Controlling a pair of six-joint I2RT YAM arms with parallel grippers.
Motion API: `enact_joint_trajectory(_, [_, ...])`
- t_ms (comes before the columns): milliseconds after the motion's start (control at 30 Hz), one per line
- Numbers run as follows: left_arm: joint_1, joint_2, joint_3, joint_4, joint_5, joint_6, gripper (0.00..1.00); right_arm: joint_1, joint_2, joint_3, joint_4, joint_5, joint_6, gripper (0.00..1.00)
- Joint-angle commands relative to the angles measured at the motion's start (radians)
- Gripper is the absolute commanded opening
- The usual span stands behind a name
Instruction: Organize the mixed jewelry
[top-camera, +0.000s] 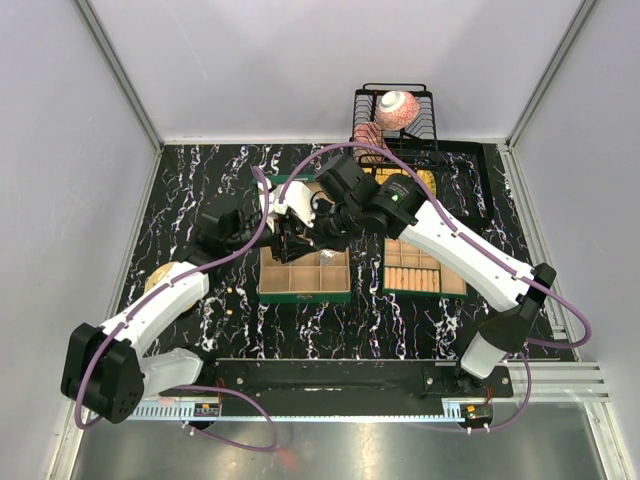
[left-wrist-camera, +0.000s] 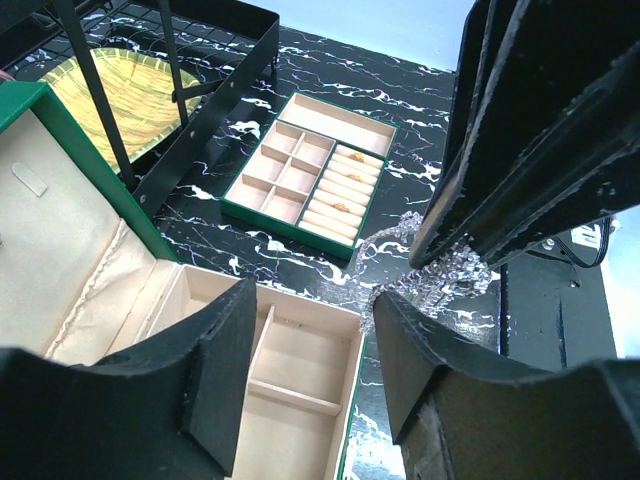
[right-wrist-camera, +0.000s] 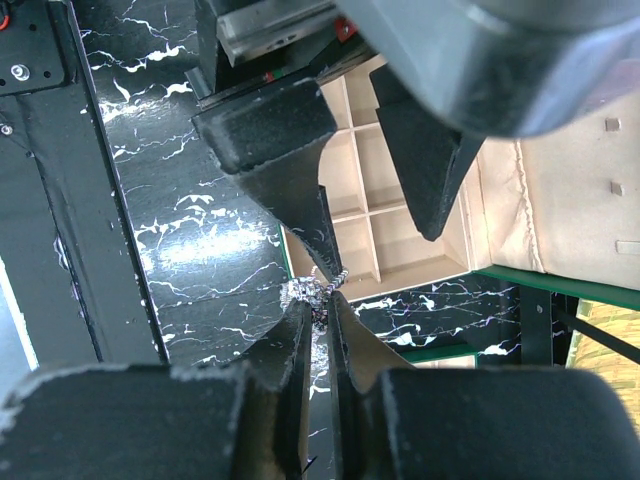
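Note:
My right gripper (right-wrist-camera: 318, 305) is shut on a bunched silvery chain (right-wrist-camera: 316, 290), one piece of the mixed jewelry. It holds the chain just off the corner of the open green box (top-camera: 305, 283) with beige compartments. In the left wrist view the chain (left-wrist-camera: 450, 272) hangs sparkling from the right gripper's tips. My left gripper (left-wrist-camera: 315, 300) is open above the box's compartments, and its right fingertip (left-wrist-camera: 400, 320) is against the chain's loose end. From above, both grippers meet over the box's far edge, the left (top-camera: 290, 240) and the right (top-camera: 318, 228).
A second green box (top-camera: 424, 272) with ring rolls lies to the right. A gold-coloured plate (top-camera: 158, 278) shows partly under the left arm. A black wire rack (top-camera: 395, 135) holding a bowl stands at the back. The first box's raised lid (left-wrist-camera: 60, 230) stands beside the left gripper.

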Motion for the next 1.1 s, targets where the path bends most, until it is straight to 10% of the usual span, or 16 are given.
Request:
enact_joint_trajectory(0, [-0.006, 0.01, -0.002, 0.066, 0.035, 0.011, 0.51, -0.008, 0.002, 0.047, 0.015, -0.007, 0.005, 0.0])
enact_joint_trajectory(1067, [-0.016, -0.013, 0.013, 0.058, 0.072, -0.031, 0.0, -0.006, -0.005, -0.005, 0.038, 0.026, 0.006, 0.04])
